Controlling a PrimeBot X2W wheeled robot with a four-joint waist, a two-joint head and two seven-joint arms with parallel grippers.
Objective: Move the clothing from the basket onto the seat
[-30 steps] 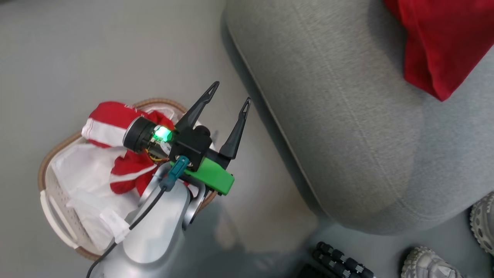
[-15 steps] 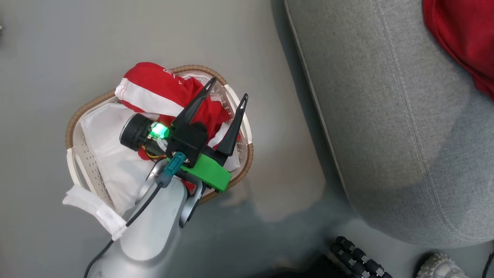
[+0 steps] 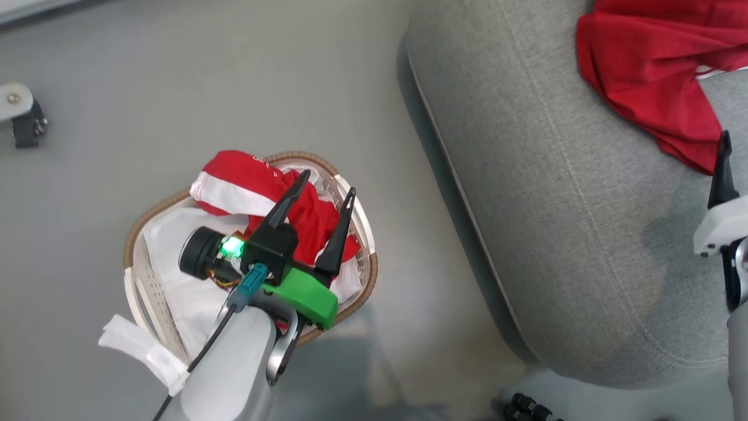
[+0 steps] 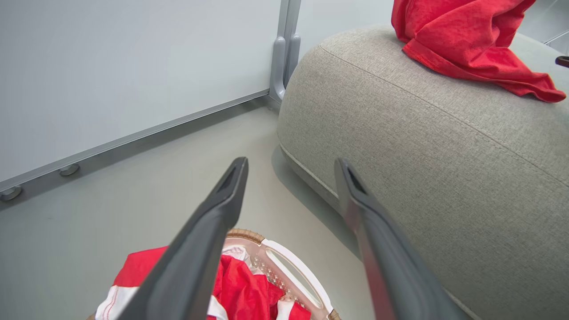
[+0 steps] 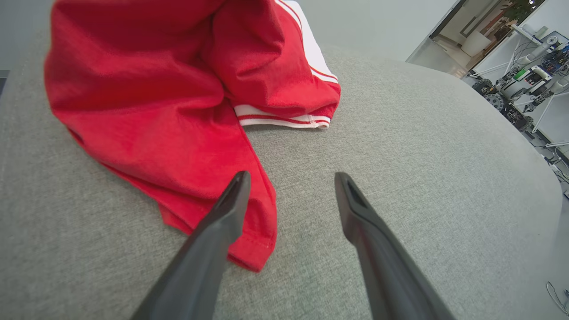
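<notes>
A red garment with a white stripe (image 3: 245, 190) lies in the oval white basket (image 3: 365, 234) on the floor, over its white liner (image 3: 175, 275). My left gripper (image 3: 327, 184) hovers above the basket, open, nothing between its fingers; the left wrist view has the garment (image 4: 249, 289) below the fingers. A second red garment (image 3: 643, 70) lies on the grey seat (image 3: 555, 234). My right gripper (image 5: 291, 178) stands open just above the seat (image 5: 400, 155), clear of that garment's hem (image 5: 178, 133); one of its fingertips (image 3: 723, 169) appears at the head view's right edge.
The basket stands on a grey floor (image 3: 175, 88) left of the seat. A small caster (image 3: 20, 114) sits at far left. A wall panel with a post (image 4: 284, 44) rises behind the seat. Dark ribbed parts (image 3: 523, 406) lie at the bottom edge.
The head camera has swung, so the whole picture shifted. My left gripper has shifted a little over the red garment in the basket. The right gripper has entered at the right edge.
</notes>
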